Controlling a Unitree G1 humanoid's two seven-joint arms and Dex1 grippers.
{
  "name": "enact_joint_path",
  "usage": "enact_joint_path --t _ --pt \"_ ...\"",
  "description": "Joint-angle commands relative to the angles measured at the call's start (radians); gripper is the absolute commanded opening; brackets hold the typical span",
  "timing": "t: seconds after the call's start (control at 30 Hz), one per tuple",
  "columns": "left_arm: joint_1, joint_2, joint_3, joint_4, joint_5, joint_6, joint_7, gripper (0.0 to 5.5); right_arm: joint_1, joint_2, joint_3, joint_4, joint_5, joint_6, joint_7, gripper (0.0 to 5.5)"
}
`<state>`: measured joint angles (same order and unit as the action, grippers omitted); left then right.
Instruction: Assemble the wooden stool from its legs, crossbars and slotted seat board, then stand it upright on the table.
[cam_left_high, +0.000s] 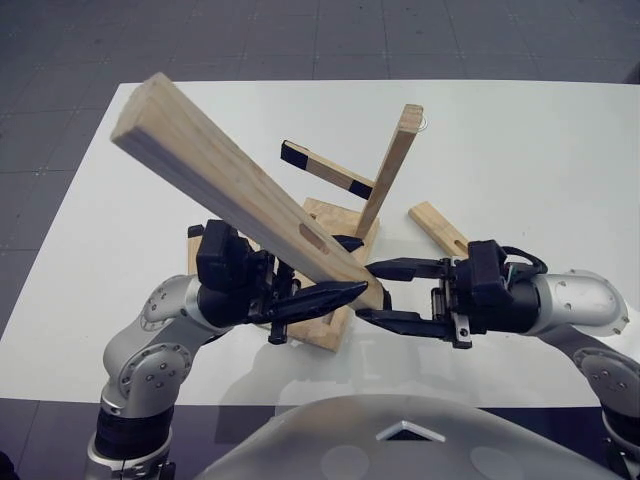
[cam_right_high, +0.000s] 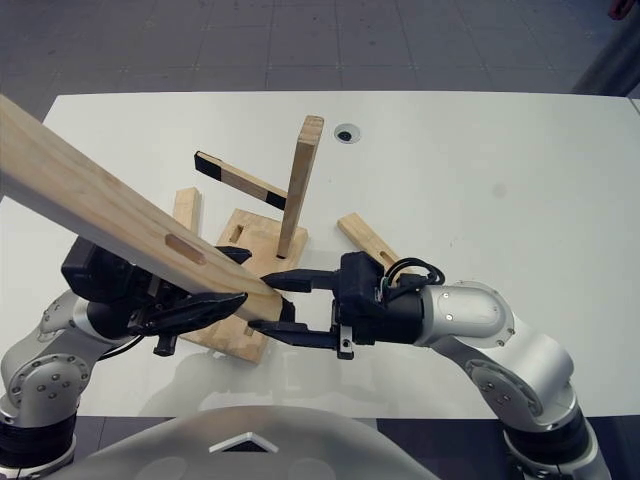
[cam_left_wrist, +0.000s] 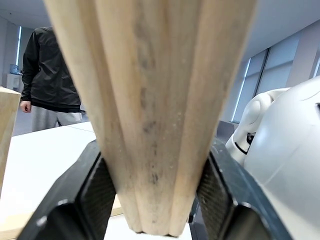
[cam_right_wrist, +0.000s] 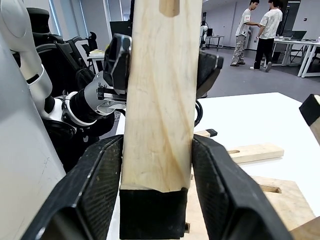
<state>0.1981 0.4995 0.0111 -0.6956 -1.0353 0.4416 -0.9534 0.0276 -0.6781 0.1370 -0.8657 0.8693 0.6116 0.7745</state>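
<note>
Leg (cam_left_high: 230, 185) clamped at its lower end by both grippers, over the board (cam_left_high: 328, 332).
The leg is held slanted, its black-tipped foot low and its free end raised out to the left, probably so that the foot can be steered into a slot. The left gripper (cam_left_high: 340, 297) is closed on the shaft, and the right gripper (cam_left_high: 370, 292) is closed on the foot just below it. The board lies flat on the table, with an upright leg (cam_left_high: 392, 165) and a crossbar (cam_left_high: 325, 170) already fitted. The target slot is covered by the fingers, and the foot is well clear of the board.
</note>
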Motion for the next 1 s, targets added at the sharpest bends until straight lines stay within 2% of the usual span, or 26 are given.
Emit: enact_joint_path --t 0.03,0.33,0.8,0.83,1.0 --pt "-0.006 0.004 -0.008 -0.001 0.084 -0.033 0.024 2.08 -0.016 -0.003 0.009 -0.009 0.031 0.014 0.005 2.09" --pt "0.087 0.113 -0.024 -0.039 0.134 -0.087 -0.141 2.06 -0.024 0.001 0.020 -0.003 0.025 0.028 0.012 2.06" --pt "0.094 0.127 -0.045 -0.022 0.155 -0.129 -0.131 2.06 -0.026 -0.010 0.031 -0.005 -0.036 0.010 0.047 2.05" --pt "0.092 0.127 -0.045 -0.022 0.154 -0.129 -0.130 2.06 -0.029 -0.007 0.035 0.003 -0.041 0.015 0.043 2.42" --pt "0.091 0.132 -0.037 -0.023 0.142 -0.127 -0.131 2.06 -0.045 0.004 0.040 0.035 -0.070 0.006 0.036 3.32"
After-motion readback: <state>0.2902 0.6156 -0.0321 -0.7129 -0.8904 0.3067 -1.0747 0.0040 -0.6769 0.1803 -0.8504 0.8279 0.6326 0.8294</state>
